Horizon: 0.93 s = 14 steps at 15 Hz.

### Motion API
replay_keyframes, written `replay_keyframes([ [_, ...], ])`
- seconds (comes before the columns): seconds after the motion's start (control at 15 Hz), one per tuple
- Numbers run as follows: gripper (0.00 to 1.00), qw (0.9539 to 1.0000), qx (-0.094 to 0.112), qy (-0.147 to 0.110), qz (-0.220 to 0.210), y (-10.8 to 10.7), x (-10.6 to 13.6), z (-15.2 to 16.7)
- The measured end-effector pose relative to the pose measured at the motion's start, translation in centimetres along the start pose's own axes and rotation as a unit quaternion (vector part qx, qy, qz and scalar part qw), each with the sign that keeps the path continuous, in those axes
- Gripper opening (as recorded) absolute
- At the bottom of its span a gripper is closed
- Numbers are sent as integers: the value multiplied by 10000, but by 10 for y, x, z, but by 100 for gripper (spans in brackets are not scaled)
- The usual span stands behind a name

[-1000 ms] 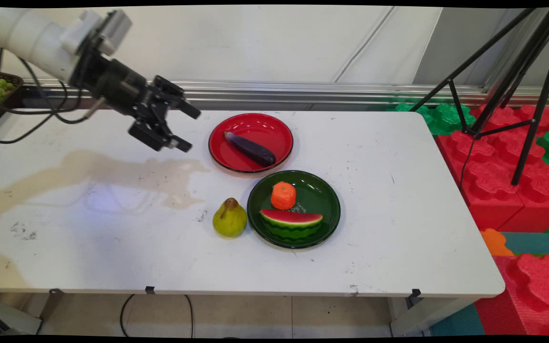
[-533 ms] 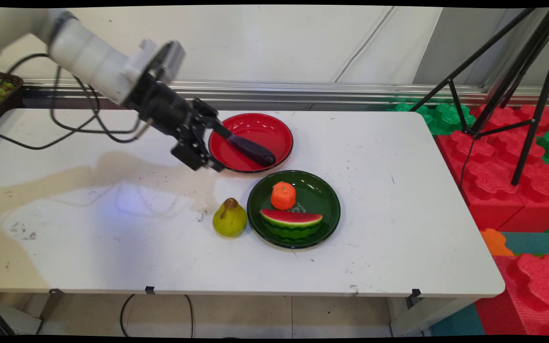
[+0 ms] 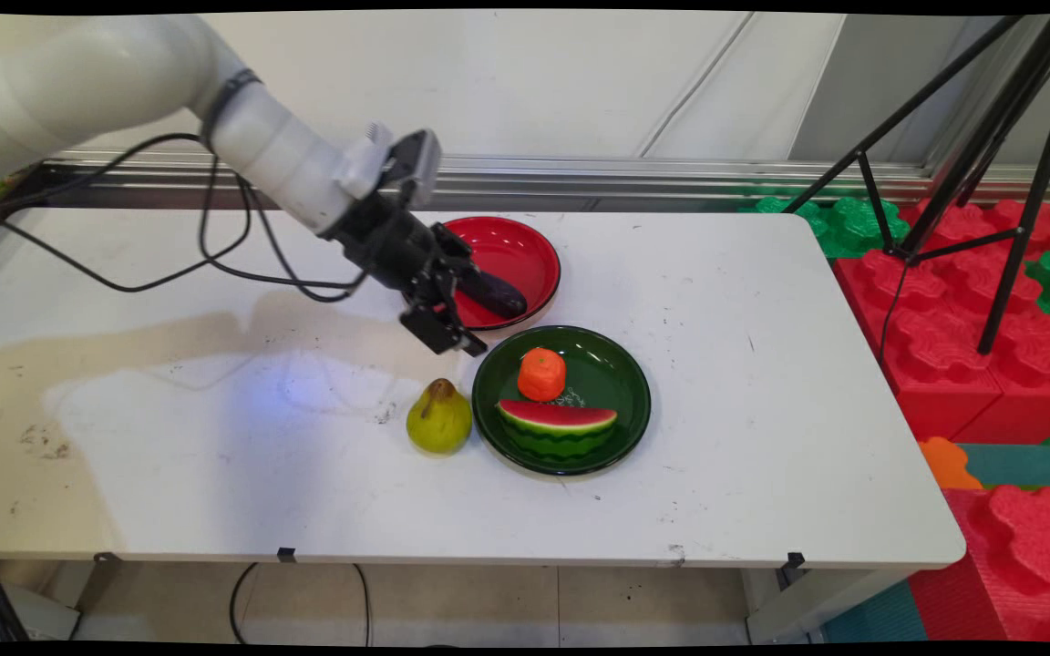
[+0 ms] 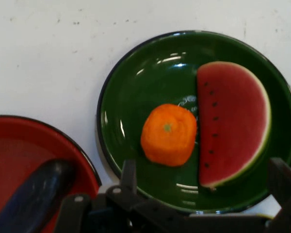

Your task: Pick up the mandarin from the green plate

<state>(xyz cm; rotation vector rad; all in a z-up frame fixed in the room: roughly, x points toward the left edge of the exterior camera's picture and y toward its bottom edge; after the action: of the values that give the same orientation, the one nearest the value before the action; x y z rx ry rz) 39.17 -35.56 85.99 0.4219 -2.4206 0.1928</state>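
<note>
A: Where does the arm point(image 3: 124, 82) sit?

B: It enters from the upper left and slopes down to the right, with black cables point(image 3: 215, 255) looping beneath it.

A: And the gripper point(image 3: 466, 314)?

B: It points down and to the right, held above the table surface. In the hand view its 2 fingers point(image 4: 128, 175) rise from the bottom edge, spread wide apart with nothing between them.
</note>
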Motion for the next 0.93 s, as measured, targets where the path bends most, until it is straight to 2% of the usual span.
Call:
replay_keyframes([
  [0.67, 100, 9992, -130, -354, -151, -13, 16, 74],
  [0.93, 100, 9987, -159, -447, -174, -18, 18, 93],
])
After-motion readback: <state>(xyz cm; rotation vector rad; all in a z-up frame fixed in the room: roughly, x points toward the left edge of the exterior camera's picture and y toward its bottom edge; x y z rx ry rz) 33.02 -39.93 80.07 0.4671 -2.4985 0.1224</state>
